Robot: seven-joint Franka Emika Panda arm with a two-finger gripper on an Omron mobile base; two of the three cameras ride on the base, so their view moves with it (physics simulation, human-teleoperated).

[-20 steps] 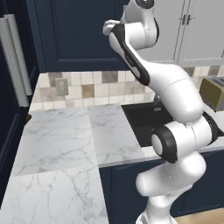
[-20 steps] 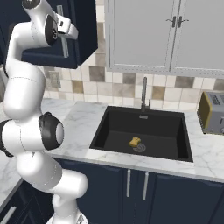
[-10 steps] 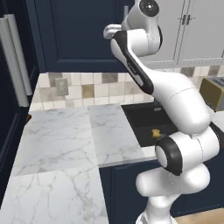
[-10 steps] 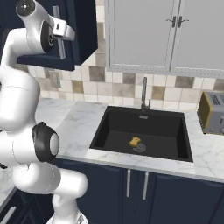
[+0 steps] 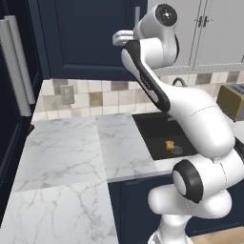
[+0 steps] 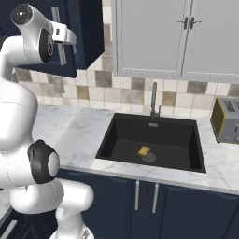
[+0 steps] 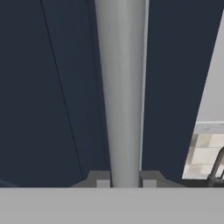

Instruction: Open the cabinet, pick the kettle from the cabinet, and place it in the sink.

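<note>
Two-finger gripper (image 7: 125, 183) pinches the navy cabinet's (image 5: 86, 38) slim silver bar handle (image 7: 122, 87) — a crooked pull could slip it.

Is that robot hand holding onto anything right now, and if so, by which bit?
Yes. Its jaws are closed on the cabinet door's long silver bar handle, one on each side of the bar.

Cabinet (image 6: 79, 32) above the counter (image 5: 66, 152), left of the sink (image 6: 154, 140); faucet (image 6: 154, 100) behind, toaster (image 6: 226, 120) right.
</note>
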